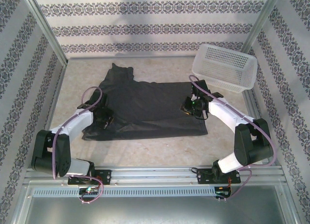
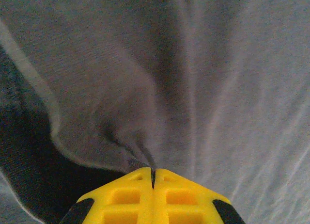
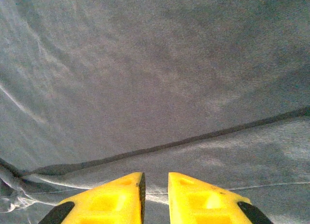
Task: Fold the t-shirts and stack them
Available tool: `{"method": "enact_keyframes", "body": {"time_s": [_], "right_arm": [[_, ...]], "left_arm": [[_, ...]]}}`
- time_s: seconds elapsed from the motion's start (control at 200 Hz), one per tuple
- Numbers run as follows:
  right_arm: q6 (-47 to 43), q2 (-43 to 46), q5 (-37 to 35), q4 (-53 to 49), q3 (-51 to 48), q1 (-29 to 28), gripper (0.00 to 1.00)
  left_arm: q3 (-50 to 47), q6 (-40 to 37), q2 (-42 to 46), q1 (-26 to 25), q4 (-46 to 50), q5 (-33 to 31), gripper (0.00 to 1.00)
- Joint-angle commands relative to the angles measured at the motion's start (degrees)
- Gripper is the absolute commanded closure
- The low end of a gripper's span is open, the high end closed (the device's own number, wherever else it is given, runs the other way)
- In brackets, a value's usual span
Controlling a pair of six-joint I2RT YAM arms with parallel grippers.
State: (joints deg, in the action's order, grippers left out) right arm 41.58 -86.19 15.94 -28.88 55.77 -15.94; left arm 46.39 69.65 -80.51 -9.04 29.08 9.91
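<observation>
T-shirt, charcoal, limp, light; spread on the table. Your left gripper pinches a fabric pucker, jaws together. Right gripper: jaws narrowly apart over cloth, hold unclear. Grip edges.

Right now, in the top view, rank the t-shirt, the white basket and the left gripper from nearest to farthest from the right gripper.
1. t-shirt: directly under the right gripper.
2. white basket: behind it, to the right.
3. left gripper: across the shirt, at the left.

Table is topped by dark t-shirt; white basket is set near t-shirt's far-right corner.
</observation>
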Motion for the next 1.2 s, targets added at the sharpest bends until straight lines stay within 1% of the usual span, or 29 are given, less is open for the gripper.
{"method": "enact_keyframes", "body": {"time_s": [0.0, 0.155, 0.26, 0.39, 0.645, 0.674, 0.719, 0.754, 0.794, 0.859, 0.944, 1.024, 1.104, 1.199], "right_arm": [[-0.72, -0.29, -0.48, -1.20, 1.53, 0.70, 0.79], [-0.89, -0.67, 0.18, -1.33, 1.54, 1.13, 0.79], [-0.81, -1.05, 0.53, -1.40, 1.45, 1.26, 0.80], [-0.79, -1.08, 0.80, -1.44, 1.36, 1.40, 0.80], [-0.43, -1.99, 1.39, -1.26, 1.50, 1.35, 0.80], [-0.43, -2.07, 1.50, -1.26, 1.45, 1.35, 0.80], [-0.36, -2.22, 1.63, -1.31, 1.59, 1.28, 0.80], [-0.34, -2.34, 1.67, -1.35, 1.62, 1.34, 0.80], [-0.35, -2.40, 1.79, -1.44, 1.72, 1.27, 0.80], [-0.37, -2.45, 1.76, -1.52, 1.65, 1.18, 0.81], [-0.34, -2.33, 1.65, -1.69, 1.45, 1.09, 0.81], [-0.41, -2.08, 1.59, -1.80, 1.43, 1.09, 0.81], [-0.54, -2.03, 1.63, -1.70, 1.46, 0.93, 0.81], [-0.76, -2.16, 2.30, -1.16, 1.62, 0.56, 0.80]], "left_arm": [[4.97, -5.24, -3.05, -0.63, -0.81, 0.05, 1.00], [12.59, -13.08, -10.62, -0.68, 0.72, 3.56, 1.00], [18.22, -19.27, -15.49, -1.23, 3.79, 5.06, 1.00], [24.50, -27.29, -19.98, -2.53, 8.50, 4.93, 1.00], [32.04, -40.09, -26.87, -4.47, 13.19, 5.39, 0.99], [32.82, -41.60, -27.68, -4.62, 13.50, 5.39, 0.97], [33.94, -43.56, -28.81, -4.82, 14.03, 5.45, 0.91], [34.69, -44.81, -29.33, -5.01, 14.18, 5.05, 0.85], [35.10, -46.03, -29.46, -5.19, 13.60, 4.73, 0.77], [34.85, -47.49, -27.85, -5.86, 10.56, 3.59, 0.67], [34.31, -47.61, -24.19, -6.46, 7.63, 1.47, 0.57], [32.93, -45.79, -19.48, -6.42, 7.35, -2.18, 0.52], [30.37, -43.65, -14.66, -5.45, 9.07, -3.99, 0.50], [28.22, -41.22, -11.82, -3.34, 16.89, -6.24, 0.50]]}}
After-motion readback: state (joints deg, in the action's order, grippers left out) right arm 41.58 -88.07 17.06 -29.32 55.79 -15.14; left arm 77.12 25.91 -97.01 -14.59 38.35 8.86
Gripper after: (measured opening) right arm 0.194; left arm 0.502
